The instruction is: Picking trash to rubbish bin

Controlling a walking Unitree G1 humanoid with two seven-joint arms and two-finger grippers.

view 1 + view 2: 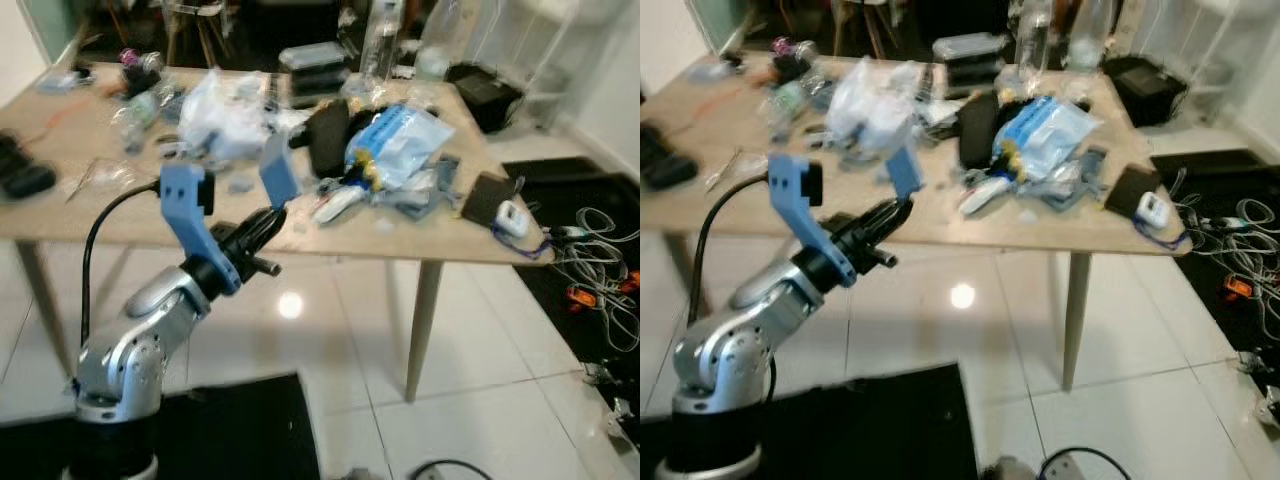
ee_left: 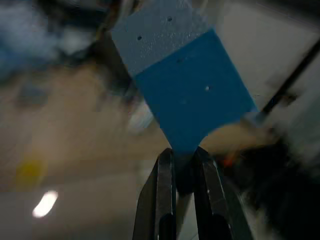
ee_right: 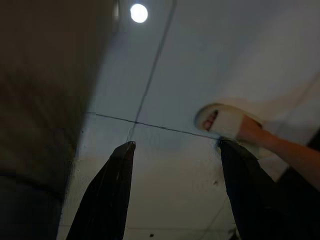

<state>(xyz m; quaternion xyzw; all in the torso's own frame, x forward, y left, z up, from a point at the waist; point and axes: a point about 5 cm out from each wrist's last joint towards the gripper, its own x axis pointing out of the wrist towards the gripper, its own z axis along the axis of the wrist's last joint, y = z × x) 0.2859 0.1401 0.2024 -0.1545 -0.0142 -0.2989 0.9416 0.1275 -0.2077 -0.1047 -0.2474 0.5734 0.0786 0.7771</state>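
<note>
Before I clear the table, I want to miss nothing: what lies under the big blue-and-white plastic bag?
Under the bag, a white remote-like thing and grey scraps stick out on the table. Anything beneath its middle is covered.

Floor: glossy white tiled floor (image 1: 480,400), a ceiling light's bright reflection (image 1: 290,305) on it.
Furniture: light wooden table with slim tapered legs (image 1: 421,325).
Mat: black floor mat (image 1: 235,430) near the table.

Cluttered wooden table (image 1: 60,215): blue packet (image 1: 400,140), white bag (image 1: 225,110)
</note>
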